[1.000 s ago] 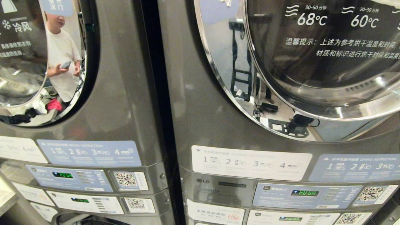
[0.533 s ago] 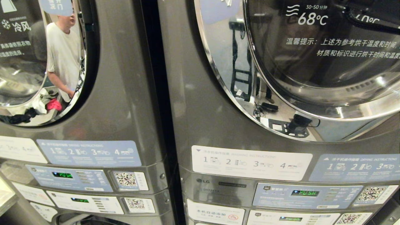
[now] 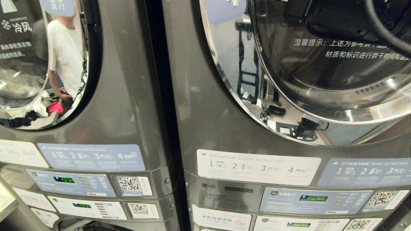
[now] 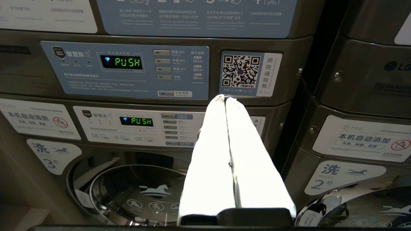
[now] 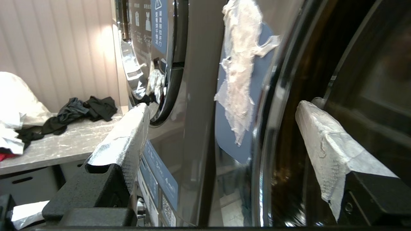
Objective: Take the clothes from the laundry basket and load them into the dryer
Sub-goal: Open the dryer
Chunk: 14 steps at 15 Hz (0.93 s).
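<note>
Chrome-rimmed dryer (image 3: 321,106) door fills the frame's upper right; right gripper (image 5: 221,134) spread wide before it, empty; left gripper (image 4: 225,98) fingers together.

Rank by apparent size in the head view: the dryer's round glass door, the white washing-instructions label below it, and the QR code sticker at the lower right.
1. The dryer's round glass door, cut off by the frame.
2. The white washing-instructions label.
3. The QR code sticker, smallest, though slightly nearer the camera.
</note>
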Motion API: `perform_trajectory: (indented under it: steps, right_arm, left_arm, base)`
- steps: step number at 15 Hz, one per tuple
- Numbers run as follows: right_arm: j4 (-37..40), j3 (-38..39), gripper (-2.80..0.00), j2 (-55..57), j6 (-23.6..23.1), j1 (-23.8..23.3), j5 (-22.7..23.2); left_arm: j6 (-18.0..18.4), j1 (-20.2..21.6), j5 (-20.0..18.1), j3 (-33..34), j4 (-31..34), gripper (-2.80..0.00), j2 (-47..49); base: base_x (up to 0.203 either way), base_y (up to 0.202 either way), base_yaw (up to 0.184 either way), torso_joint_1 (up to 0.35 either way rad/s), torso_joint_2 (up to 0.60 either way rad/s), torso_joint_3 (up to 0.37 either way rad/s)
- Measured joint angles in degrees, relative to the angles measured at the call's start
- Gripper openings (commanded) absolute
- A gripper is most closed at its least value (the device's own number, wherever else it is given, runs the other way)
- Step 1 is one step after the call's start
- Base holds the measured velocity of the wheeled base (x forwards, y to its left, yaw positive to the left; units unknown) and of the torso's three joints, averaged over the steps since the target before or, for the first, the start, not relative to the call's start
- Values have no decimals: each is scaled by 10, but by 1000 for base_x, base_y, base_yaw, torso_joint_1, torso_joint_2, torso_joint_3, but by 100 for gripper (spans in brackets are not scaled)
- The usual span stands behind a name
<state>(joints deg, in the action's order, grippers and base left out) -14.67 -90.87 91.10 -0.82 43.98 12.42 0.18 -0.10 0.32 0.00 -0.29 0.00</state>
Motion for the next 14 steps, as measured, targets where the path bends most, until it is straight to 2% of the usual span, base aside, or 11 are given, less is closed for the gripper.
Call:
perform_trajectory:
  steps: [5, 11, 14]
  right_arm:
    - [5, -7, 0, 12, 4, 3, 8]
    - [11, 7, 0, -4, 10, 15, 76]
    - [19, 32, 0, -27, 9, 30, 86]
  left_arm:
    - [0, 0, 0, 0, 0, -280, 0]
    - [0, 0, 0, 0, 0, -280, 0]
    - [0, 0, 0, 0, 0, -280, 0]
  base:
    - [0, 0, 0, 0, 0, 0]
    - [0, 0, 0, 0, 0, 0]
    - [0, 0, 0, 0, 0, 0]
